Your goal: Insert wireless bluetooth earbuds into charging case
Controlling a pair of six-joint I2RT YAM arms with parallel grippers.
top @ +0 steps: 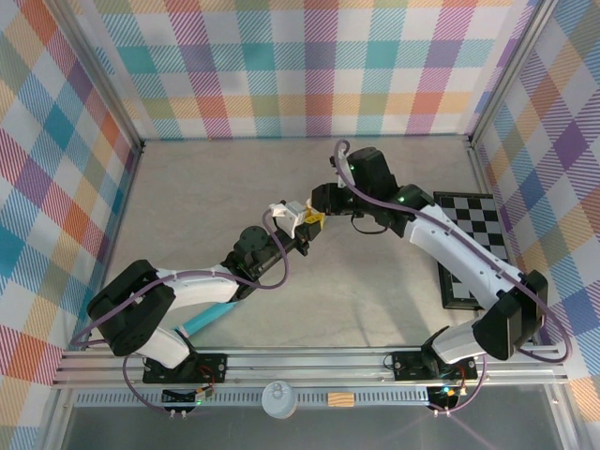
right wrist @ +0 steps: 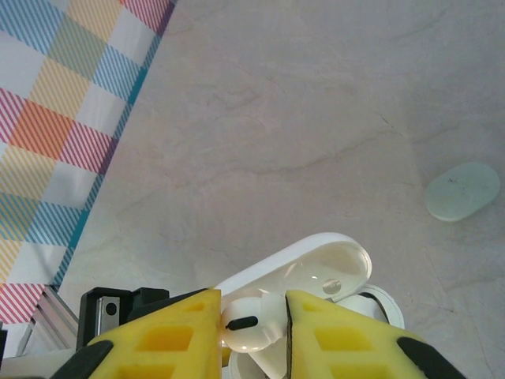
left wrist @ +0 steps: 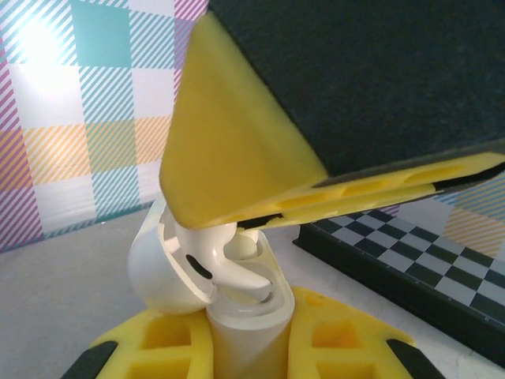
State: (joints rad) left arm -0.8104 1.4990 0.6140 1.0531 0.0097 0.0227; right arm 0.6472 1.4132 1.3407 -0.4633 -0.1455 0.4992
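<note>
White earbud (right wrist: 245,325) is sitting pinched in my right gripper (right wrist: 251,314), half hidden at the open case (left wrist: 243,335) my left gripper (left wrist: 246,351) is clamping; the right wrist camera is also catching a mint oval (right wrist: 463,192) on the tabletop (right wrist: 316,118).

The overhead view is bright and evenly lit from above, sharp across the pale table (top: 309,319), with only short, soft shadows beneath the arms and slight bowing of straight lines toward the edges. In the left wrist view a white glare spot blooms on the plaid wall (left wrist: 35,39), the wall and checkerboard (left wrist: 426,253) are fairly sharp, and the glossy white case (left wrist: 170,276) carries soft highlights. The right wrist view is bright and flat, its marbled tabletop crisp, while the near yellow fingers (right wrist: 166,339) and the white earbud (right wrist: 248,328) between them are a little soft.
</note>
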